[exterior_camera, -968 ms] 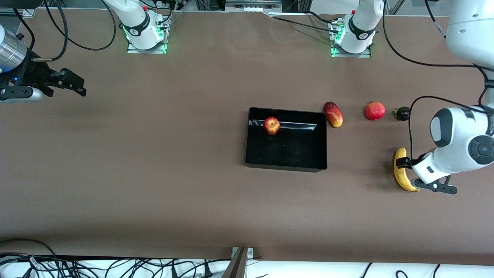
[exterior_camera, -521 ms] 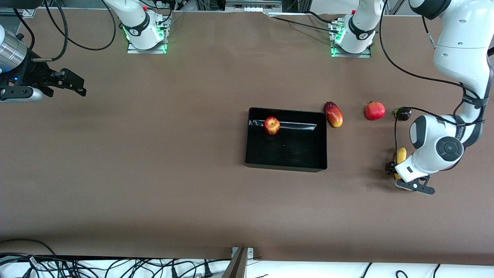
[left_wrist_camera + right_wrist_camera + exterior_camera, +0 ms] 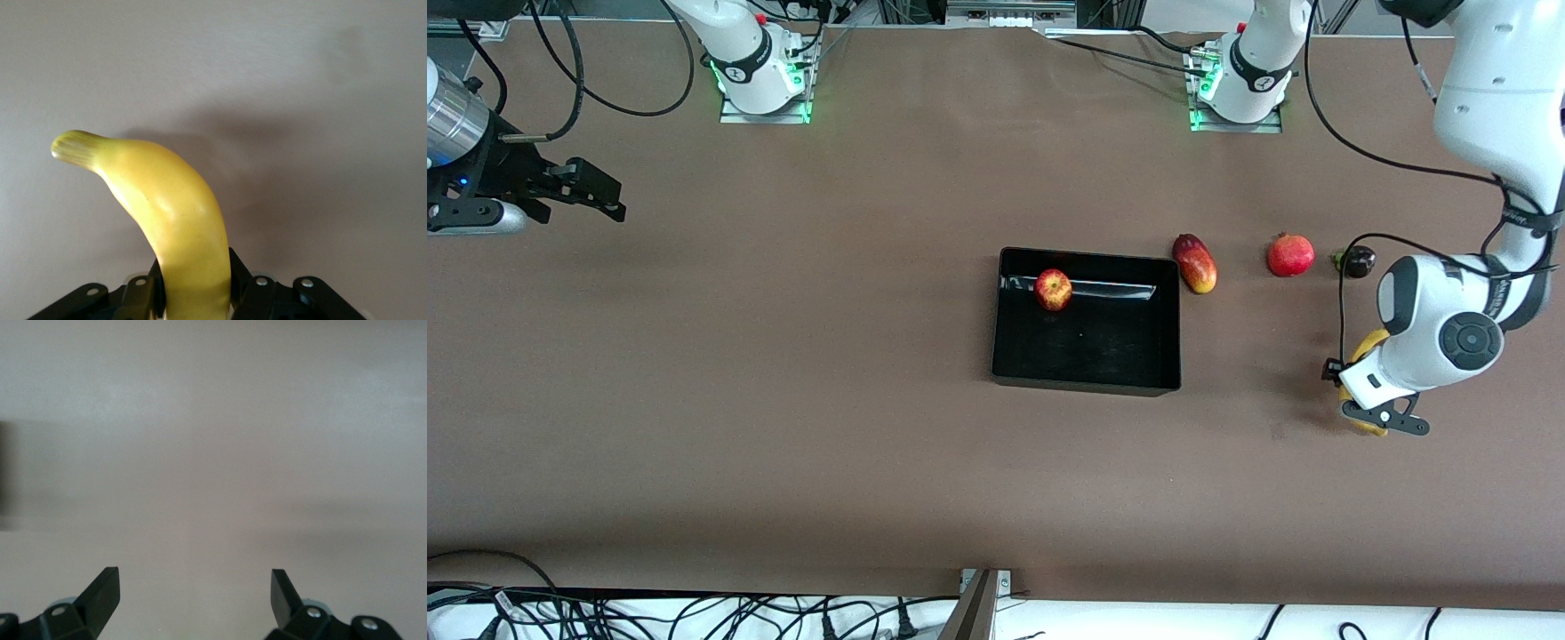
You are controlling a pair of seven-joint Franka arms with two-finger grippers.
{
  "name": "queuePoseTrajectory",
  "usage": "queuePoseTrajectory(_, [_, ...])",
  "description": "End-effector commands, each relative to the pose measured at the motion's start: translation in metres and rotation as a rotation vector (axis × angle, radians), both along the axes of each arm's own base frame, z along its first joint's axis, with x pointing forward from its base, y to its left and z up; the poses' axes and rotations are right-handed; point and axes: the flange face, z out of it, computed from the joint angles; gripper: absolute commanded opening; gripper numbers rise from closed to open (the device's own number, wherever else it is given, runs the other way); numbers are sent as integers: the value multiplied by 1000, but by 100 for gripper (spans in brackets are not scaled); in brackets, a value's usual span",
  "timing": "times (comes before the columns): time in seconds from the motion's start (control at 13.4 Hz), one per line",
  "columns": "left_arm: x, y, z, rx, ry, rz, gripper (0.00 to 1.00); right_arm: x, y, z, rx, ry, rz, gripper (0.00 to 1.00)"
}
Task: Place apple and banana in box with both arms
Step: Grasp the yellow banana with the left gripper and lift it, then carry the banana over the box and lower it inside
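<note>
An elongated red-and-yellow mango [image 3: 1195, 263], a round red crowned pomegranate [image 3: 1290, 255] and a small dark purple round fruit with a green cap [image 3: 1356, 261] lie in a row on the brown table [image 3: 783, 373].

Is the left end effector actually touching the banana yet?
Touching. The left wrist view shows the left end effector shut on the banana, both fingers pressed against its sides with no gap.

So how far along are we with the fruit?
Done: the apple lies in the box. In hand: the left hand has shut on the banana toward the left arm's end of the table. Left: carrying it into the box. The right hand waits open.
</note>
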Motion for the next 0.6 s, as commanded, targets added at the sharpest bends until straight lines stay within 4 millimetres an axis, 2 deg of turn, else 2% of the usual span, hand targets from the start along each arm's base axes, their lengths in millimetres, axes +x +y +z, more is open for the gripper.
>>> queuePoseTrajectory(0.0, [1,-70,92,-41,103,116,0,1,-2,4,-16,4,6,100])
queuePoseTrajectory(0.07, [2,-104,115,-60,118,176,0,1,-2,4,-16,4,6,100])
queuePoseTrajectory(0.22, [-10,-178,141,-124,135,284,0,1,-3,4,-14,4,3,100])
queuePoseTrajectory(0.45, [-29,-277,144,-152,132,354,0,1,-4,4,-14,4,2,100])
queuePoseTrajectory(0.52, [-32,-298,141,-164,112,381,0,1,-4,4,-15,4,2,100])
